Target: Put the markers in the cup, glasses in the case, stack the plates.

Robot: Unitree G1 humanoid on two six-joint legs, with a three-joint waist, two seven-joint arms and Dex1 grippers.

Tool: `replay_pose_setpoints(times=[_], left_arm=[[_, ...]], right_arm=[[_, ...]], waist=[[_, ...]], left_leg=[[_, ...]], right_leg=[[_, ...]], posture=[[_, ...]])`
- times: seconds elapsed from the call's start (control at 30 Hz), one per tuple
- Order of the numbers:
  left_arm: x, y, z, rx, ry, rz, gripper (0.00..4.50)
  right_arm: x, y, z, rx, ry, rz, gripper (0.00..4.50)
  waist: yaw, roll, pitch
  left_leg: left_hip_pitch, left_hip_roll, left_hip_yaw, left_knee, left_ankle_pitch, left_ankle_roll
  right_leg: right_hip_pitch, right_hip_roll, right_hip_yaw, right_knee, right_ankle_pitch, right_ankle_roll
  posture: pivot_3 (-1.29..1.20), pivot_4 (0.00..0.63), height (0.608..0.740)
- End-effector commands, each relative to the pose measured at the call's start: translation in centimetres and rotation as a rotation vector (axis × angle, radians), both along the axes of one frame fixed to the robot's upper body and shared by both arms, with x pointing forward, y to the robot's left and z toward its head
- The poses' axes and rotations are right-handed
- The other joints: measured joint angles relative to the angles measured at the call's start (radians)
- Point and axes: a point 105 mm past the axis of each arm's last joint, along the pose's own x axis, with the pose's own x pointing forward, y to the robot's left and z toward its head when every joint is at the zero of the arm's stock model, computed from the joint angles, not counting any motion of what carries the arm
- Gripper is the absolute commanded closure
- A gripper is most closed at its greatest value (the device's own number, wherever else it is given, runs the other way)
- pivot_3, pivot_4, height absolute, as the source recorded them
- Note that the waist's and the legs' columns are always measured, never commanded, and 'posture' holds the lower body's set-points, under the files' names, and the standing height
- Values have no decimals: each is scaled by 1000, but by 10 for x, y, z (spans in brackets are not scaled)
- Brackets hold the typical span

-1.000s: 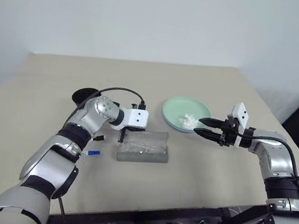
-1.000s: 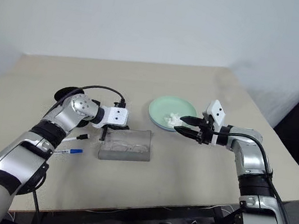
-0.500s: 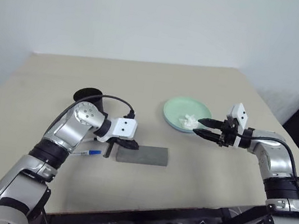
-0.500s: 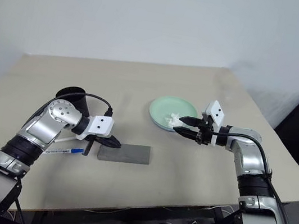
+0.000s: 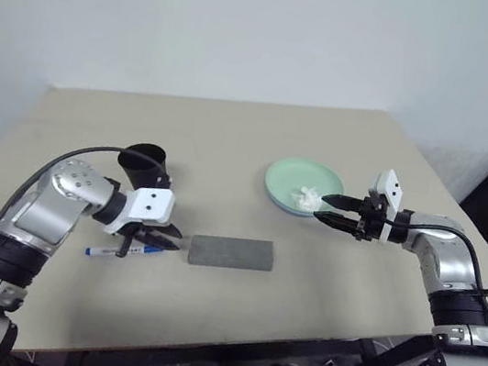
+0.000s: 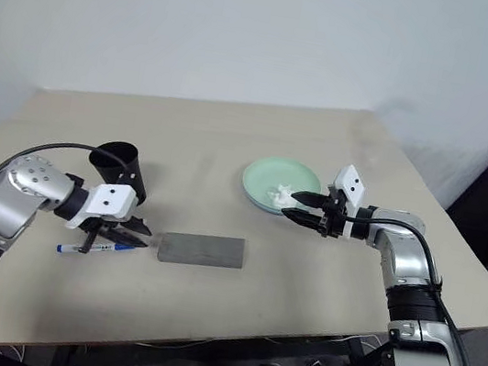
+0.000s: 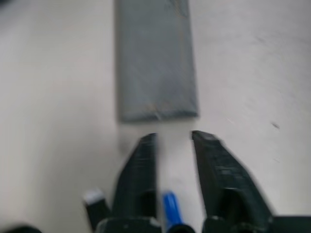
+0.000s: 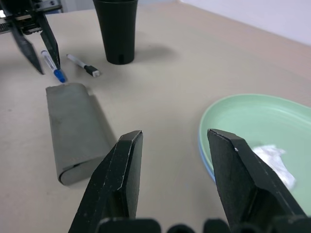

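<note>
A beige counter stands against a plain white wall, with a dark object at the room's right edge. The left gripper, jaws spread and empty, hangs low over the blue marker, just short of the case's near end. A second ago it sat at the open case; now the case lies shut, flat and grey, and the arm has drawn back to the left. The black marker lies beside the blue one, near the upright black cup. The right gripper, jaws apart and empty, is unchanged at the edge of the plates, mint green stacked on light blue, with a crumpled tissue on top.
</note>
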Motion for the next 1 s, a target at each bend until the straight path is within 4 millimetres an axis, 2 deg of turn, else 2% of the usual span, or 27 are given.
replay_pose_setpoints(times=[0.03, 0.2, 0.3, 0.67, 0.77, 0.93, 0.97, 1.0], left_arm=[[-1, 11, 9, 4, -31, 23, 1989], [-4, 35, -5, 80, -18, 93, 1989], [-3, 42, -12, 109, -16, 115, 1989], [-7, 51, -43, 184, 49, 105, 1989], [-5, 51, -47, 182, 52, 109, 2527], [0, 49, -39, 143, 31, 111, 4191], [1, 46, -36, 119, 24, 112, 4410], [3, 43, -32, 97, 19, 113, 4414]], right_arm=[[3, 0, 9, 3, -42, 3, 2179], [3, 2, 7, 5, -39, 8, 2179], [4, 4, 5, 6, -37, 11, 2179], [4, 5, 5, 11, -42, 10, 2179], [3, 4, 5, 11, -44, 5, 2179], [3, 3, 5, 10, -45, 1, 2179], [3, 3, 5, 10, -45, 0, 2179], [3, 3, 5, 10, -45, 0, 2179]], waist=[[2, 0, 0], [2, 0, 0], [2, 0, 0], [3, 2, -1], [3, 6, -3], [2, 6, -4], [2, 6, -4], [1, 6, -4]], left_leg=[[0, 0, 0, 0, 0, 0], [0, 0, 0, 0, 0, -1], [0, 0, 0, 0, 0, -1], [1, 0, 1, -1, -2, -4], [3, 0, 2, -1, -2, -4], [5, 5, 10, 0, -2, -4], [5, 7, 13, 0, -2, -4], [4, 8, 14, 1, -2, -4]], right_leg=[[0, 0, 0, 0, 0, 0], [0, -1, 0, 0, 0, 0], [-1, 0, -1, 0, 0, 0], [0, -1, -1, 1, 0, 0], [0, -2, -1, 3, 0, 0], [0, -2, -1, 7, -1, -1], [0, -3, -1, 7, -1, -1], [0, -3, -2, 6, -1, -1]], posture=[[0, 0, 740], [0, 0, 740], [0, 0, 740], [0, 0, 740], [0, 0, 740], [0, 0, 740], [0, 0, 740], [0, 0, 740]])
